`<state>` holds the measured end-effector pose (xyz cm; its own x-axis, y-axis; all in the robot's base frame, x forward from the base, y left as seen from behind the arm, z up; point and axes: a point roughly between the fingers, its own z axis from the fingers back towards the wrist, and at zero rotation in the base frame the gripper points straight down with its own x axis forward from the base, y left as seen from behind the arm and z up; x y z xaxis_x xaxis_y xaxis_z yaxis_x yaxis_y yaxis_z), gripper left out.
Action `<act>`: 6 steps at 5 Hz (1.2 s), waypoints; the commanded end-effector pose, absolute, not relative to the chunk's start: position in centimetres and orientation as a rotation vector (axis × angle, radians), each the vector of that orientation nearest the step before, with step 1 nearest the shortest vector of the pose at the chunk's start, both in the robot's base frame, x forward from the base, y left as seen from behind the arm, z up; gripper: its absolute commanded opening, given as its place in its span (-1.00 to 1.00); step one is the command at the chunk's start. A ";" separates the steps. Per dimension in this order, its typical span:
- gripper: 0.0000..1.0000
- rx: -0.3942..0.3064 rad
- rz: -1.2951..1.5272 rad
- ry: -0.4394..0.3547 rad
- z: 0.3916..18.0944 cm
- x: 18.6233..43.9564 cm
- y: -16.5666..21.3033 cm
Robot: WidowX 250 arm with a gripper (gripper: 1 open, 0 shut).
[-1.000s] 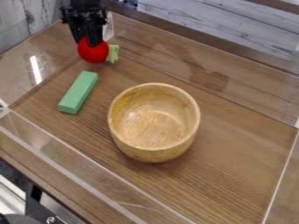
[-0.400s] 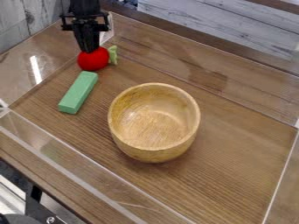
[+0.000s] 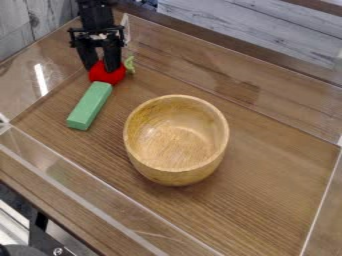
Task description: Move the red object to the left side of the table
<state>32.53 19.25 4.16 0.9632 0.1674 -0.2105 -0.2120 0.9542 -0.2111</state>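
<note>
Red toy fruit [image 3: 107, 72] is sitting on the wood-grain tabletop [image 3: 267, 150] near its far-left corner, just beyond a green block [image 3: 90, 105]. Black gripper [image 3: 100, 62] is straddling it, jaws parted; no readable writing is showing.

Pale plank wall [image 3: 254, 20] — soft daylight

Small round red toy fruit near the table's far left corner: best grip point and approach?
Grip the small round red toy fruit across its round body, coming from straight above. It sits low on the wood-grain table, the flat green rectangular block lies close in front, so side approaches are cramped. The black gripper already straddles it, jaws apart.
</note>
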 end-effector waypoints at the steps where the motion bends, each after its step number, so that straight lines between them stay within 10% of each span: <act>1: -1.00 -0.208 0.230 0.120 7.1 31.9 18.8; 3: -1.00 -0.224 0.226 0.128 4.5 30.8 19.5; 6: -1.00 -0.241 0.229 0.141 5.4 31.6 21.0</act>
<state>31.72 20.22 3.67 0.9609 0.1873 -0.2042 -0.2345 0.9423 -0.2390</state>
